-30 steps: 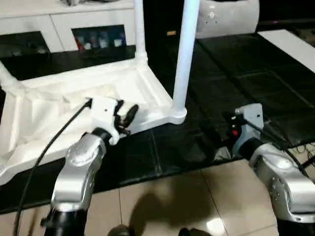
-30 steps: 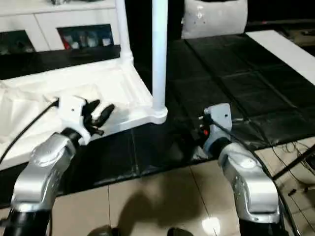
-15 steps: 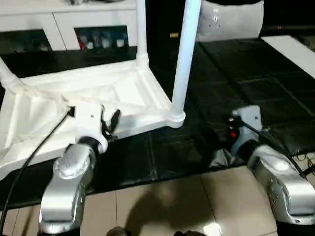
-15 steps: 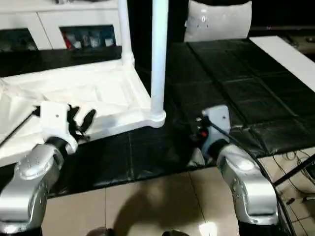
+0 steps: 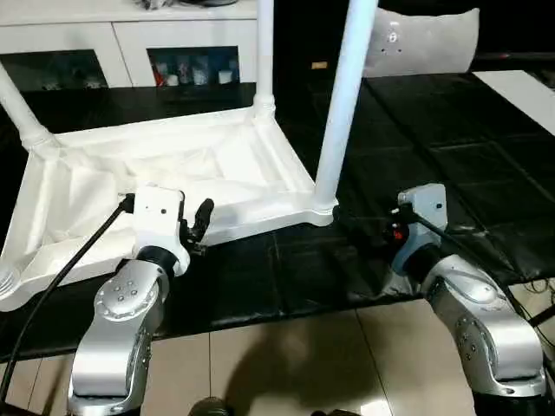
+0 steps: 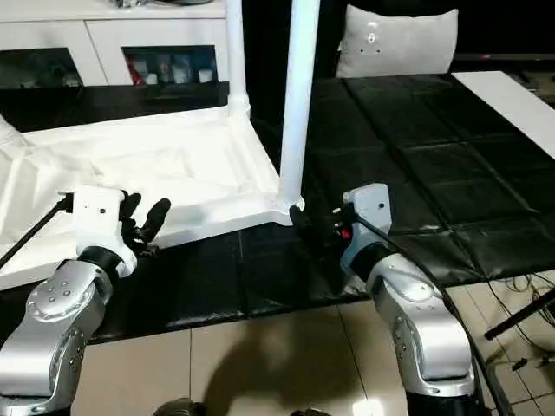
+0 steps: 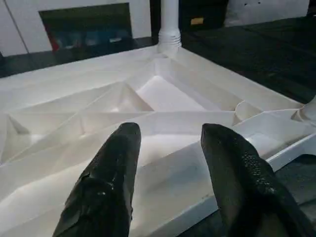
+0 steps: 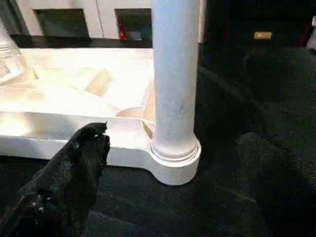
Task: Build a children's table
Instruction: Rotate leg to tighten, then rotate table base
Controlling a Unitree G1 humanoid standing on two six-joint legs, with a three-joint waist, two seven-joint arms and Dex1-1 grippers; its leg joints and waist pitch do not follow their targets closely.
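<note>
Children's table (image 5: 173,165) lies upside down near the black work table's (image 5: 486,156) front edge, legs standing in corner sockets. Left gripper (image 7: 170,148) half-spread, empty, at the rim; right gripper (image 6: 316,227) wide apart beside the near leg (image 5: 342,104). Likely light, stiff, slippery plastic; grip legs low.

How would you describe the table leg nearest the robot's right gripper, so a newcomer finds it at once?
Find the upturned white plastic children's table lying ribbed side up on the black work table. Go to its near corner by the right gripper. The long white tubular leg standing there is the closest and looks thickest; the others rise farther back.
</note>
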